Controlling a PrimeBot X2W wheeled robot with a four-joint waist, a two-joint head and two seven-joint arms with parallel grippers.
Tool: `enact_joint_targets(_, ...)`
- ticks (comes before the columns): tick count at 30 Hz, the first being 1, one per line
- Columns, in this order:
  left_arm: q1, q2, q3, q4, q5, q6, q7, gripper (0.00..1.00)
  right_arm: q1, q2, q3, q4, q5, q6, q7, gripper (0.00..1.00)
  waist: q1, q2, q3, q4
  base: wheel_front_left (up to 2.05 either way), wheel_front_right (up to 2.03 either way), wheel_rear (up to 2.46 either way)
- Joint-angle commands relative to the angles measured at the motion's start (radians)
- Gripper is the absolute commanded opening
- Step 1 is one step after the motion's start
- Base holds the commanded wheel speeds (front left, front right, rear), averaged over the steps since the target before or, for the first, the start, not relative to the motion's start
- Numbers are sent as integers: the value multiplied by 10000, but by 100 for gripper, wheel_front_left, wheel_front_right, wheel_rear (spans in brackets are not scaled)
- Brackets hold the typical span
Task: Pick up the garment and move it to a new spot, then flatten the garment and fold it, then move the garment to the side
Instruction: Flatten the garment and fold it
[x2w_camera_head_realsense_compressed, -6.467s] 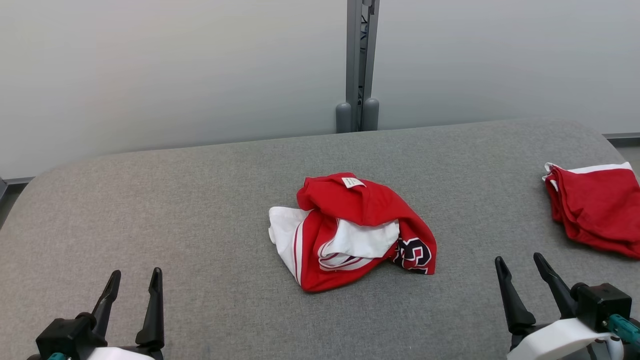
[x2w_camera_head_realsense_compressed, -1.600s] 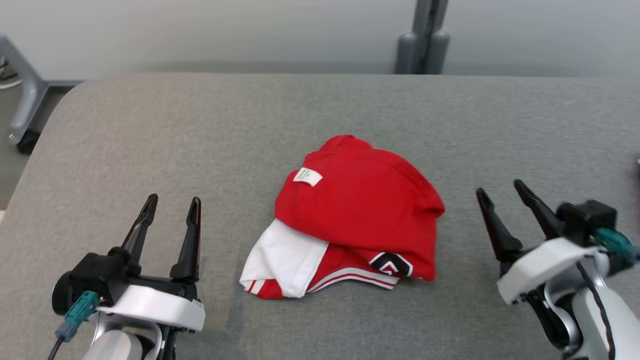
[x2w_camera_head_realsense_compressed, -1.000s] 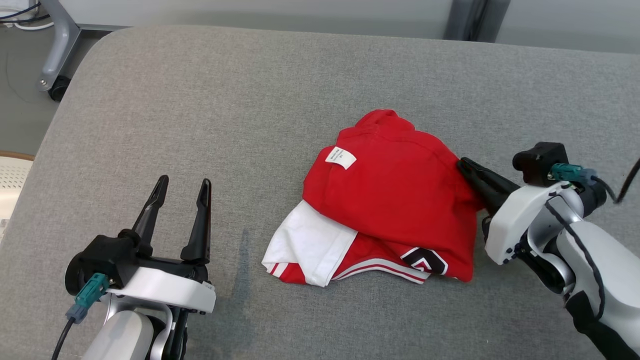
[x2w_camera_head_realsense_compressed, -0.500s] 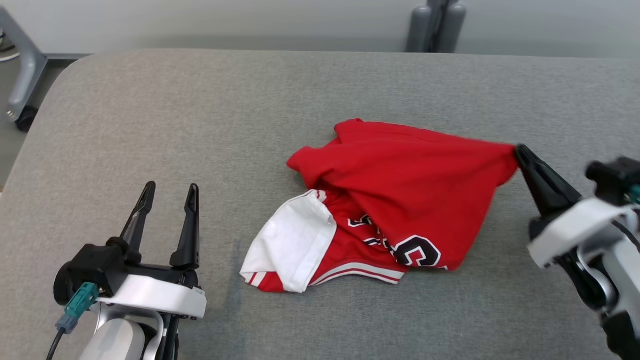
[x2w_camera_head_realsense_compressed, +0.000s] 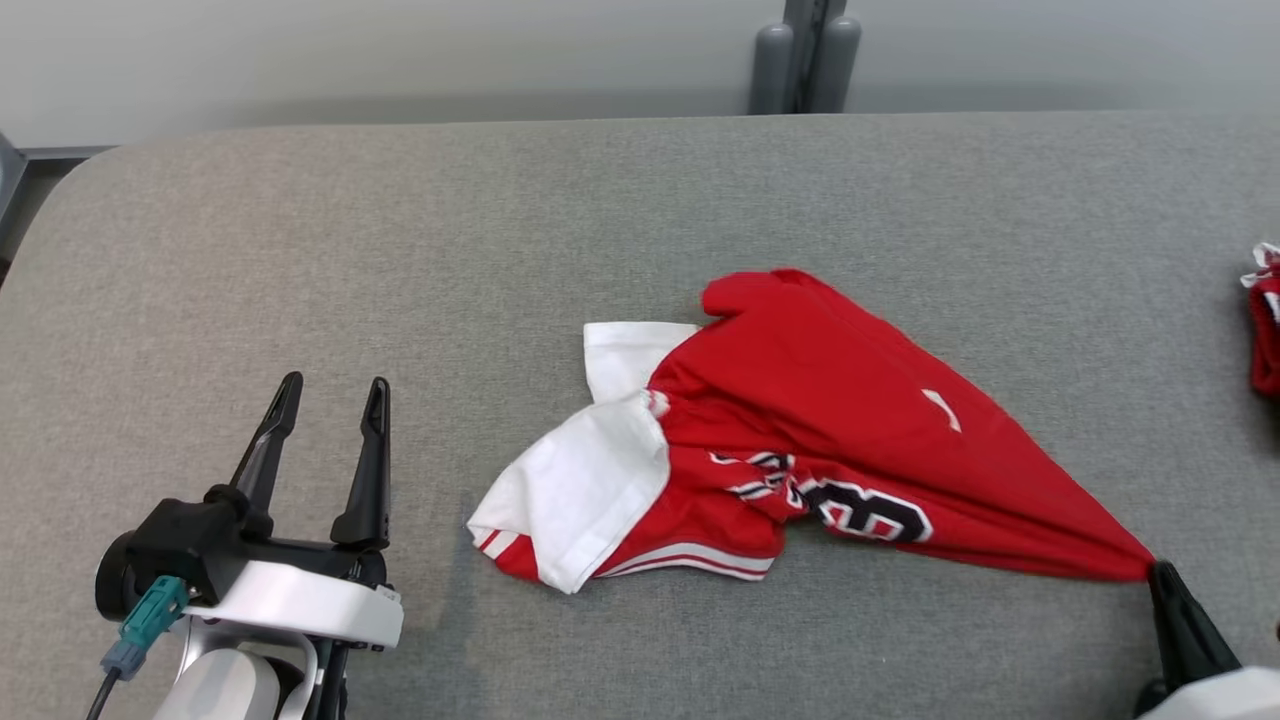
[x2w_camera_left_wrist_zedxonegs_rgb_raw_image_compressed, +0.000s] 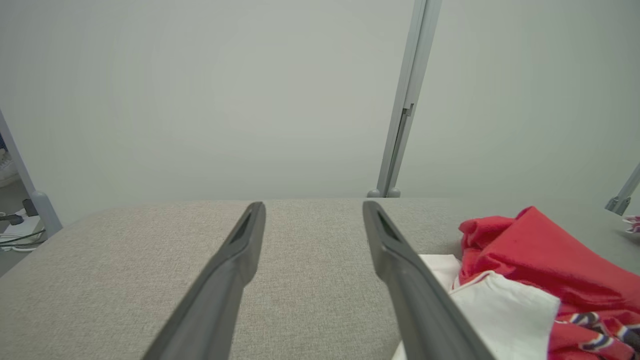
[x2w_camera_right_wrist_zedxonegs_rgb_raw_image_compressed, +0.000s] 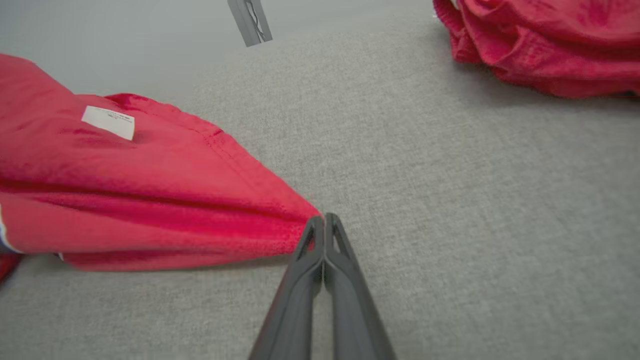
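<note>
Grey worktop (x2w_camera_head_realsense_compressed: 400, 250) with red-and-white garment (x2w_camera_head_realsense_compressed: 830, 440) mid-surface, one corner stretched rightward. Right tool (x2w_camera_right_wrist_zedxonegs_rgb_raw_image_compressed: 324, 220) clamped on that corner; left tool (x2w_camera_head_realsense_compressed: 334, 383) open, clear of cloth. Far right: red bundle (x2w_camera_right_wrist_zedxonegs_rgb_raw_image_compressed: 540, 45), possibly another shirt.

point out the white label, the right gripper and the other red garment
white label (x2w_camera_right_wrist_zedxonegs_rgb_raw_image_compressed: 108, 122), right wrist view, tag's middle
right gripper (x2w_camera_right_wrist_zedxonegs_rgb_raw_image_compressed: 324, 220), right wrist view, between its shut fingertips
other red garment (x2w_camera_right_wrist_zedxonegs_rgb_raw_image_compressed: 545, 45), right wrist view, heap's middle

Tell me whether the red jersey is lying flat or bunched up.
Bunched up. The red jersey lies wrinkled, its number creased, one corner drawn to a point in the shut right gripper.
</note>
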Motion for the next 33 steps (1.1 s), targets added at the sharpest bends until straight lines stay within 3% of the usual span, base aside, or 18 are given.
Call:
enact_joint_targets(1,97,64,44,-31,-16,68,8,100,120,33,-264,93,-52,-3,-118,0,0,0,-26,-81,0,0,0)
enact_joint_targets(7,182,185,68,-134,-62,122,90,100,319,707,-812,709,-475,-3,-269,0,0,0,-58,-310,0,0,0)
enact_joint_targets(9,257,219,75,-172,-77,163,117,100,192,797,-812,824,-575,-3,-252,45,0,0,-88,-365,0,0,0)
enact_joint_targets(10,296,224,79,-188,-89,188,118,100,117,841,-810,805,-613,-1,-295,94,0,0,-106,-390,0,0,0)
enact_joint_targets(11,340,234,89,-203,-104,190,126,100,63,875,-819,779,-694,-1,-314,100,0,0,-129,-419,0,0,0)
enact_joint_targets(21,751,206,135,-333,-209,387,124,100,-320,1075,-1005,-686,-1792,-1,-248,100,0,0,-530,-619,0,0,0)
enact_joint_targets(33,1544,264,-47,-401,-260,568,235,100,-290,1407,-196,-3090,-2871,-1,1041,100,0,0,-1296,-635,0,0,0)
